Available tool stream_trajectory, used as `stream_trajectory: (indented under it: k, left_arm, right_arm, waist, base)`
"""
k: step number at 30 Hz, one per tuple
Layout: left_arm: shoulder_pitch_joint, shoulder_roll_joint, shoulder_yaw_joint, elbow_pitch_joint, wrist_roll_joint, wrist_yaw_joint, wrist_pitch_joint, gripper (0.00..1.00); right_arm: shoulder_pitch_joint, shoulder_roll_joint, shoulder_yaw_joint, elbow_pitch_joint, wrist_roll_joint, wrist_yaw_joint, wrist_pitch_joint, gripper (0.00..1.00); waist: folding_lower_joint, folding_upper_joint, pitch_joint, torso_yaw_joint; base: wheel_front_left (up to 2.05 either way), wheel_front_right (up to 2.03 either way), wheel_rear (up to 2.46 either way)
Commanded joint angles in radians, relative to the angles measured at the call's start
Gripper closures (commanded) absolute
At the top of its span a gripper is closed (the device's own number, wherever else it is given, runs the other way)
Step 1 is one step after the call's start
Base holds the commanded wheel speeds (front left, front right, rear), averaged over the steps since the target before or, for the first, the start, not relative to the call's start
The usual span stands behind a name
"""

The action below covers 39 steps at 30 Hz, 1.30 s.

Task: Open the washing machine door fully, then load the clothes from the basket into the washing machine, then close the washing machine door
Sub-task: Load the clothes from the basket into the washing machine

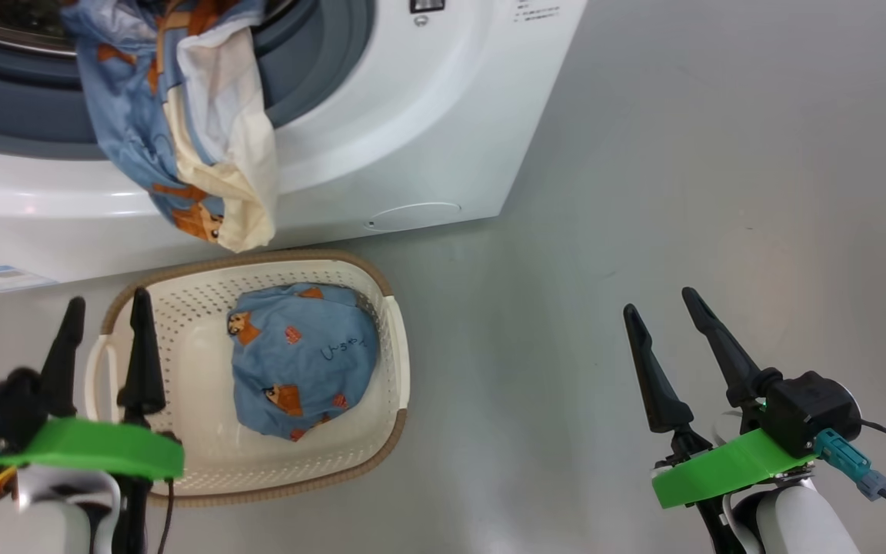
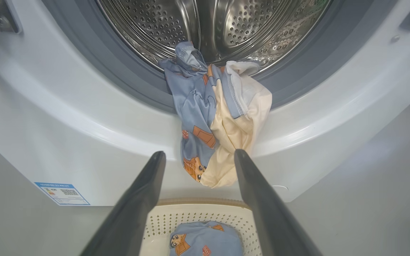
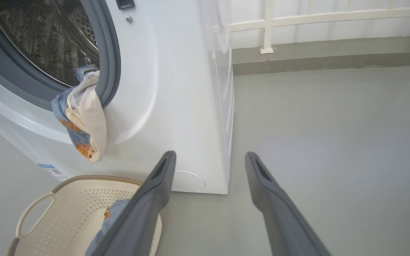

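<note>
Grey floor (image 1: 643, 231), white front-loading washing machine (image 1: 412, 115) at the far left, its opening uncovered. One blue cartoon-print garment (image 1: 174, 138) with cream lining hangs half out. It drapes over the grey gasket (image 2: 119, 71) and down the front, top end just inside the steel drum (image 2: 212, 25). Cream basket (image 1: 189, 362) sits on the floor just before the machine, second blue garment (image 1: 301, 358) bunched inside. Left gripper (image 1: 107, 300) over the basket's near left rim, fingers spread wide, holding nothing. Right gripper (image 1: 660, 301) well to the right over the floor, also spread wide, empty. Blue label (image 2: 62, 193) low on the machine front.
</note>
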Motion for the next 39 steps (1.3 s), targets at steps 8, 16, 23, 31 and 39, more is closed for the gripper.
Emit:
stream_trajectory:
  k: [8,16,23,31,39]
  left_arm:
    - [-0.134,0.038,0.011,0.141,-0.061,-0.030,-0.029,0.00]
    - [-0.255,0.078,-0.048,0.309,-0.167,-0.049,-0.053,0.00]
    - [-0.343,0.129,-0.107,0.421,-0.227,-0.050,-0.080,0.00]
    - [-0.432,0.176,-0.141,0.539,-0.253,-0.050,-0.092,0.00]
    - [-0.495,0.186,-0.129,0.576,-0.243,-0.050,-0.093,0.00]
  right_arm:
    - [-0.017,0.001,0.031,-0.032,0.002,0.002,-0.005,0.00]
    - [-0.026,0.001,0.040,-0.040,0.009,0.002,-0.005,0.00]
    - [-0.029,0.001,0.042,-0.052,0.015,0.002,-0.005,0.00]
    - [-0.030,0.001,0.049,-0.067,0.013,0.002,-0.005,0.00]
    - [-0.031,0.001,0.048,-0.075,0.004,0.002,-0.005,0.00]
  waist:
    - [0.0000,0.0000,0.027,-0.042]
    - [0.0000,0.0000,0.054,-0.086]
    - [0.0000,0.0000,0.085,-0.125]
    - [0.0000,0.0000,0.122,-0.160]
    - [0.0000,0.0000,0.145,-0.173]
  base:
    - [0.00,0.00,0.00]
    - [0.00,0.00,0.00]
    - [0.00,0.00,0.00]
    - [0.00,0.00,0.00]
    - [0.00,0.00,0.00]
